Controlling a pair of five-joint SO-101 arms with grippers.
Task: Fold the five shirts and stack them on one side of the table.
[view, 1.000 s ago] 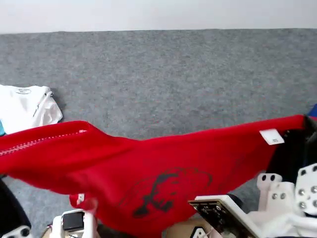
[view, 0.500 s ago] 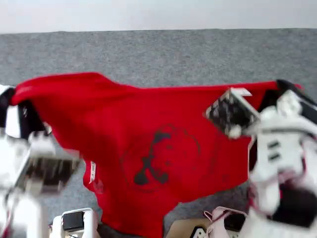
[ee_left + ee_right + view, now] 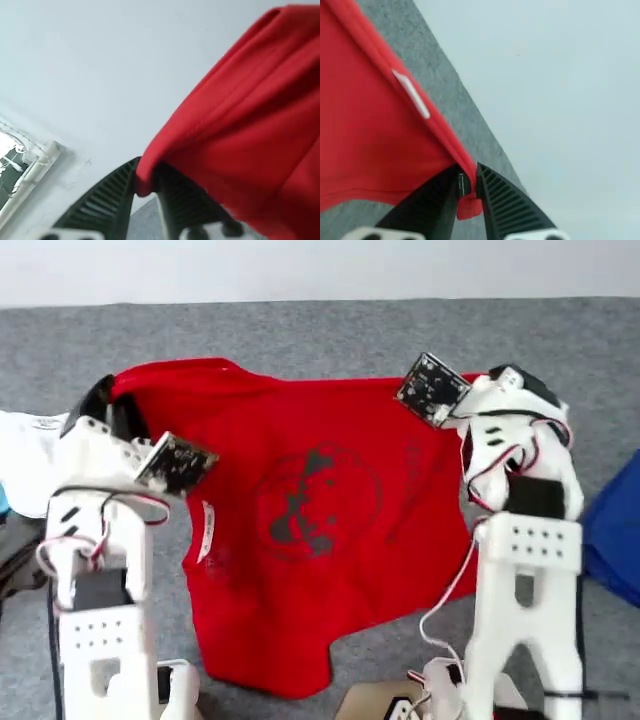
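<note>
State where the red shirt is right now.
In the high view the red shirt is spread mid-table, its far corners held by the left claw and right claw, between a white shirt at the left and blue cloth at the right.

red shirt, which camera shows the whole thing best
The high view: the red shirt appears almost whole, spread out, its black print visible. The left wrist view has just a bunched corner in the left gripper; the right wrist view, a hem edge in the right gripper.

I see the grey table [image 3: 320, 330] carrying a white shirt [image 3: 30, 455] at its left edge and a blue cloth [image 3: 615, 530] at its right.
</note>
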